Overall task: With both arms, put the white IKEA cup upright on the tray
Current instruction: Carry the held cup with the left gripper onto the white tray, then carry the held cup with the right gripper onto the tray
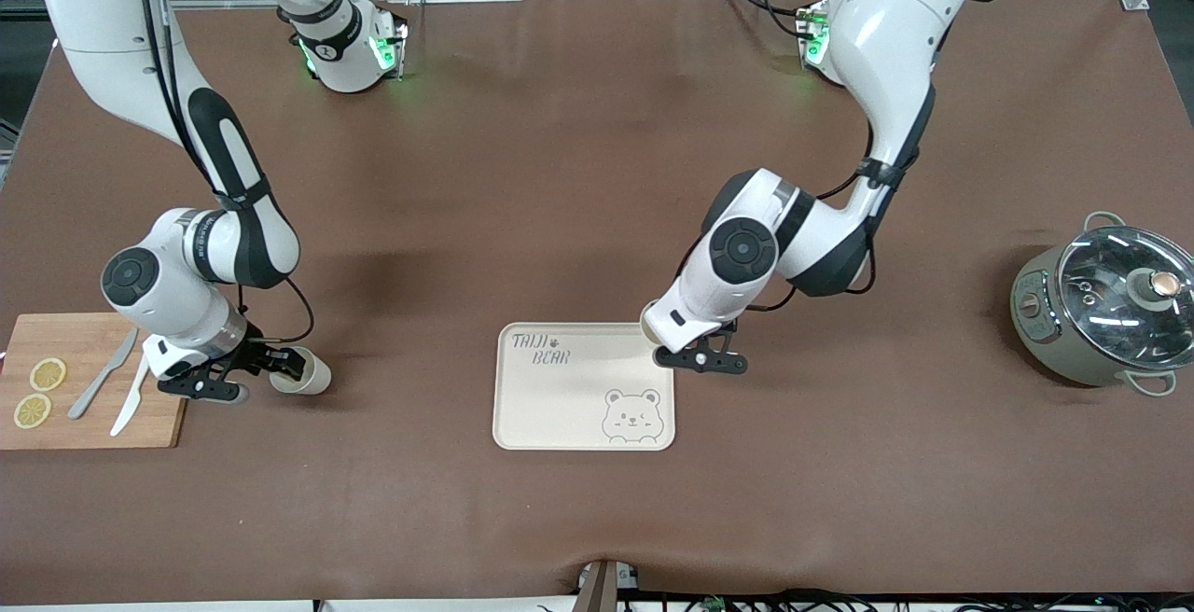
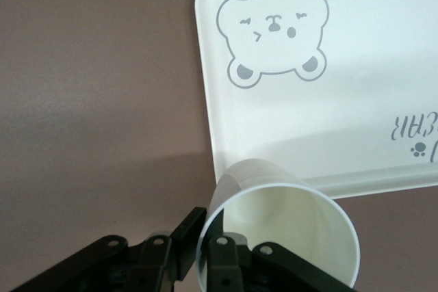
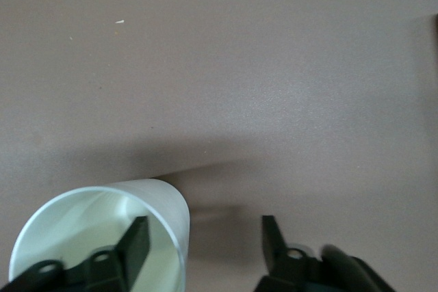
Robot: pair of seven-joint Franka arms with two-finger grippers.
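We see two risks. The first is at the right gripper [image 3: 204, 227], low in the front frame beside the board [image 1: 93, 351] at the right arm's end. Its jaws stand apart, one finger [image 3: 137, 241] inside the mouth of the standing cup [image 1: 312, 377] and the other outside, clear of the wall, so nothing is clamped yet. That cup stands upright on the table [image 1: 560, 173] and can tip. If one finger meets the wall before the other, we judge the cup may be nudged away or turned; and a pinch so near the rim could let it swing once lifted. The second risk is at the left gripper [image 2: 207, 237], near the centre of the front frame. Its jaws are closed on the thin wall of the held cup [image 2: 274, 203], one finger inside and one outside; the cup hangs tilted, its mouth toward the wrist camera. It sits over the tray's corner, the corner farther from the front camera and toward the left arm's end, and only partly over the tray [image 1: 560, 407]. Released there, we think it could catch the raised rim and tip over or land on the table; it needs to come further inward and level first. A wall pinch can also slip if the wrist turns quickly; whether the grip is firm we cannot tell.
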